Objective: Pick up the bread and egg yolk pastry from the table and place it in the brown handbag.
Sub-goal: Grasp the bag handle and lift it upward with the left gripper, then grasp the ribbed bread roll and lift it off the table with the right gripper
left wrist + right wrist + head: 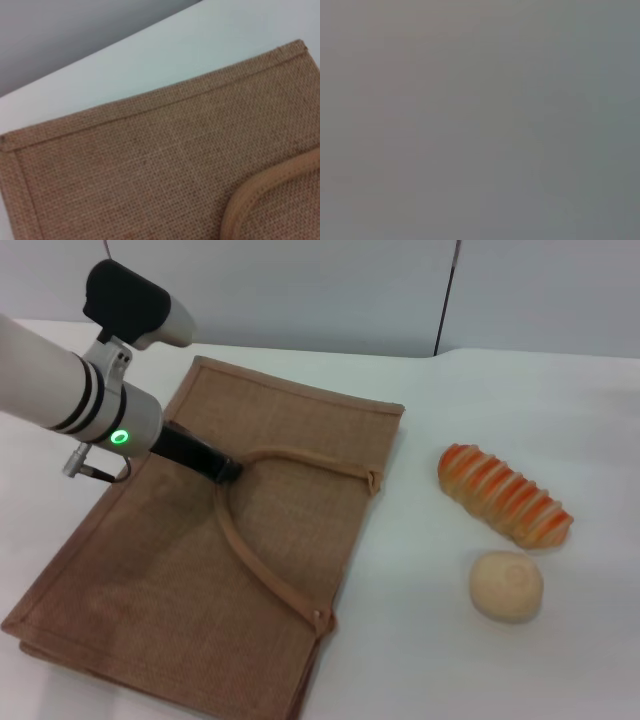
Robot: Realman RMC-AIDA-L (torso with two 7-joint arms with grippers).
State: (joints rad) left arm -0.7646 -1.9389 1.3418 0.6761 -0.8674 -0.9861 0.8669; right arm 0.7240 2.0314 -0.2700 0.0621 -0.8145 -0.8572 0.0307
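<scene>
**Handle pinch could drag the flat bag instead of opening it**

The left gripper sits at the top of the tan loop handle on the brown handbag, which lies flat on the white table. Its fingertips appear clenched on the strap, though the contact itself is too dark to confirm. The striped bread and the egg yolk pastry rest untouched on the right, well apart from the bag, pastry nearer. Likely risks: the thin strap slips free, or lifting it slides the whole tote toward the food without parting its mouth. The right gripper is out of view; its wrist camera shows only grey.
</scene>
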